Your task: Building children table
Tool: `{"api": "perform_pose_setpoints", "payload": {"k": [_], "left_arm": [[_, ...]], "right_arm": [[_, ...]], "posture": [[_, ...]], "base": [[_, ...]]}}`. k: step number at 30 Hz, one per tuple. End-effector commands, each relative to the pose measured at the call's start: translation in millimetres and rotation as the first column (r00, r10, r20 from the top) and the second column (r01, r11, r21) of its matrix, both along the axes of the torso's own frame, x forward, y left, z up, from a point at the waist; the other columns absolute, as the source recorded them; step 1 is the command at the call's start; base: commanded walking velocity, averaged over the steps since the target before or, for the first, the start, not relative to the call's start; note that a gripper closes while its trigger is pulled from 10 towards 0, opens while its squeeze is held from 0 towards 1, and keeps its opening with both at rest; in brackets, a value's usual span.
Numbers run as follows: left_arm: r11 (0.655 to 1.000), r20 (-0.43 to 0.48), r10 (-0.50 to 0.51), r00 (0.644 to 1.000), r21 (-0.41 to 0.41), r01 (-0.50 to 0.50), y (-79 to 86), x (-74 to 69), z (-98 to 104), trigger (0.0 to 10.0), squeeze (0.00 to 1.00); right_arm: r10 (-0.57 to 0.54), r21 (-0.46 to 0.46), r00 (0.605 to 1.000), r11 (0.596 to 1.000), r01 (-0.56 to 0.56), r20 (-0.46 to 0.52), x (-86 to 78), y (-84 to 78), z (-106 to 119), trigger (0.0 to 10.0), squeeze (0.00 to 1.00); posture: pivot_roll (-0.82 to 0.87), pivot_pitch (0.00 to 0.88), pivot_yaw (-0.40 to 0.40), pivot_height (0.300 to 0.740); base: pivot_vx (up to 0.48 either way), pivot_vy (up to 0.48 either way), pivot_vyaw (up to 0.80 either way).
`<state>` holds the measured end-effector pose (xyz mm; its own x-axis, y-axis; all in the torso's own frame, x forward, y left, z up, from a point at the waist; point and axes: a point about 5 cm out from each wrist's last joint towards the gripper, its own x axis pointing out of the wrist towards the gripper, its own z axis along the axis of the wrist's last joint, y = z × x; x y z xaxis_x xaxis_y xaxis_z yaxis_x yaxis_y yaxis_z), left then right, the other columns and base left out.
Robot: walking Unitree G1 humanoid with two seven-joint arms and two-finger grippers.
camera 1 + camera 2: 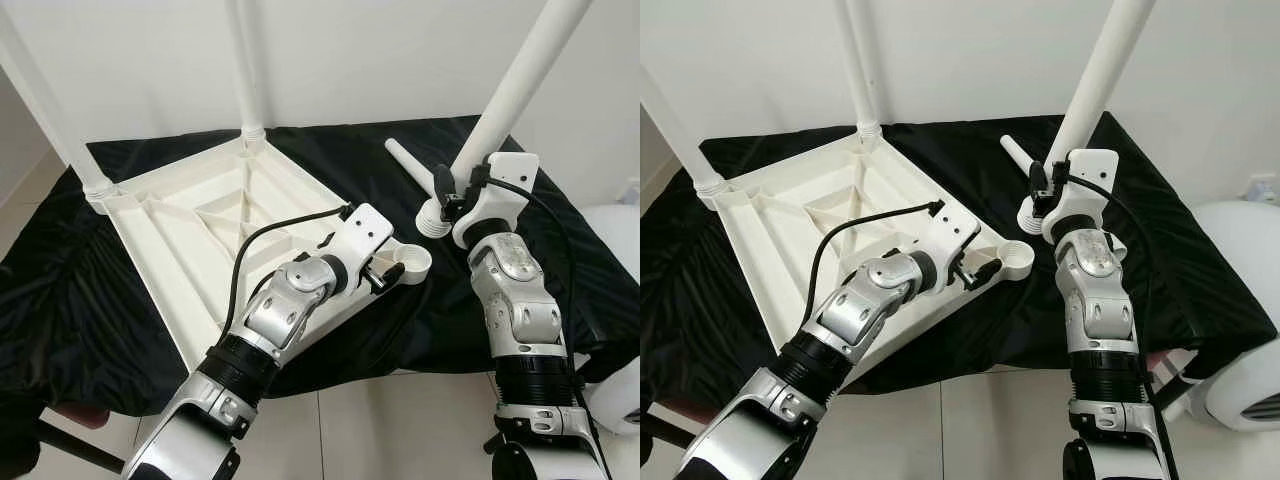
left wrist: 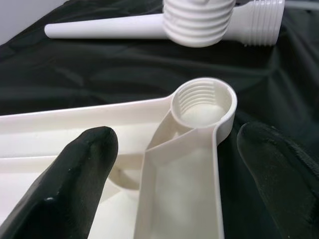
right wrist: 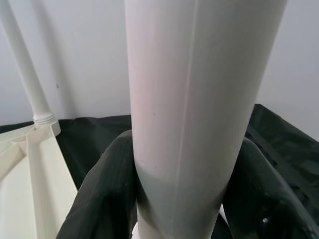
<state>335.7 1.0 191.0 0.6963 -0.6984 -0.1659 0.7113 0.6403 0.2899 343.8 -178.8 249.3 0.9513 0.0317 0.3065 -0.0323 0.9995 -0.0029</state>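
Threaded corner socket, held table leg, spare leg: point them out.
Threaded corner socket (image 2: pixel 203 102), left wrist view, its rim.
Held table leg (image 1: pixel 520 75), left eye view, mid shaft.
Spare leg (image 2: pixel 107 27), left wrist view, tapered shaft.

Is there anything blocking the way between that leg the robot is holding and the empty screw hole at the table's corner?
Nothing visible blocks it. The right gripper holds the leg with its threaded end just beside the open socket. The left gripper straddles the table corner behind the socket, not over it. A spare leg lies beyond on the cloth.
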Motion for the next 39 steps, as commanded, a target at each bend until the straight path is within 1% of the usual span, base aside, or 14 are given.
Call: {"api": "perform_pose_setpoints", "payload": {"k": [1,6,11,13,15,18,23,27,31,32,33,34,35,39], "left_arm": [[1.0,-0.003,0.013,1.0,0.022,-0.013,4.3,-1.5,-7.9,10.0,0.0],[0.999,-0.026,-0.018,1.0,0.049,0.019,5.2,-4.3,-14.5,10.0,0.0],[0.997,-0.026,-0.034,0.999,0.068,0.036,3.1,-6.1,-18.1,10.0,0.0],[0.991,-0.037,-0.063,0.997,0.116,0.067,-4.4,-11.3,-30.0,10.0,0.0],[0.988,-0.057,-0.077,0.995,0.131,0.084,-10.4,-14.8,-37.5,10.0,0.0],[0.987,-0.07,-0.094,0.993,0.125,0.102,-15.2,-17.3,-38.6,10.0,0.0],[0.979,-0.074,-0.127,0.989,0.149,0.137,-22.0,-21.0,-42.4,10.0,0.0],[0.98,-0.116,-0.109,0.987,0.155,0.127,-25.0,-20.3,-48.7,10.0,0.0],[0.982,-0.129,-0.096,0.987,0.153,0.115,-25.3,-19.0,-50.0,10.0,0.0],[0.986,-0.154,-0.057,0.986,0.144,0.08,-25.1,-15.0,-50.7,10.0,0.0],[0.986,-0.154,-0.057,0.986,0.144,0.08,-25.1,-15.0,-50.7,10.0,0.0],[0.99,-0.198,-0.016,0.98,0.132,0.043,-24.4,-11.3,-51.7,10.0,0.0],[0.992,-0.206,0.018,0.978,0.13,0.009,-23.6,-6.6,-50.5,10.0,0.0],[0.991,-0.204,0.046,0.978,0.131,-0.019,-22.8,-2.2,-48.6,10.0,0.0]], "right_arm": [[0.006,0.014,1.0,1.0,-0.007,0.015,-1.6,3.0,0.1,10.0,0.0],[0.002,0.013,1.0,1.0,-0.003,0.01,-2.5,1.8,-1.8,10.0,0.0],[-0.002,0.012,1.0,1.0,0.001,0.012,-2.5,0.4,-1.3,10.0,0.0],[-0.006,0.012,1.0,1.0,0.006,0.018,-2.6,-1.2,0.7,10.0,0.0],[-0.008,0.008,1.0,1.0,0.008,0.021,-3.2,-1.8,1.6,10.0,0.0],[-0.012,0.006,1.0,1.0,0.012,0.025,-3.8,-3.1,2.4,10.0,0.0],[-0.027,0.003,0.999,1.0,0.027,0.028,-4.6,-6.4,3.3,10.0,0.0],[-0.031,0.004,0.999,1.0,0.031,0.028,-5.3,-7.1,3.5,10.0,0.0],[-0.03,0.003,0.999,1.0,0.03,0.027,-5.4,-6.8,3.3,10.0,0.0],[-0.032,0.001,0.999,0.999,0.032,0.026,-5.5,-7.2,3.5,10.0,0.0],[-0.032,0.001,0.999,0.999,0.032,0.026,-5.5,-7.2,3.5,10.0,0.0],[-0.035,-0.001,0.999,0.999,0.035,0.026,-5.5,-7.6,3.7,10.0,0.0],[-0.034,-0.005,0.999,0.999,0.034,0.027,-5.5,-8.0,4.3,10.0,0.0],[-0.033,-0.01,0.999,0.999,0.033,0.028,-5.5,-8.3,4.9,10.0,0.0]], "posture": [[-0.09,0.062,0.092,0.74],[-0.09,0.061,0.094,0.74],[-0.1,0.061,0.095,0.74],[-0.1,0.059,0.097,0.74],[-0.11,0.059,0.1,0.74],[-0.11,0.058,0.101,0.74],[-0.11,0.063,0.105,0.74],[-0.11,0.064,0.106,0.74],[-0.12,0.064,0.107,0.74],[-0.12,0.068,0.106,0.74],[-0.12,0.068,0.106,0.74],[-0.12,0.069,0.105,0.74],[-0.12,0.07,0.103,0.74],[-0.12,0.07,0.103,0.74]], "base": [[0.0,0.0,0.0],[0.0,0.0,0.0],[0.0,0.0,0.0],[0.0,0.0,0.0],[0.0,0.0,0.0],[0.0,0.0,0.0],[0.0,0.0,0.0],[0.0,0.0,0.0],[0.0,0.0,0.0],[0.0,0.0,0.0],[0.0,0.0,0.0],[0.0,0.0,0.0],[0.0,0.0,0.0],[0.0,0.0,0.0]]}}
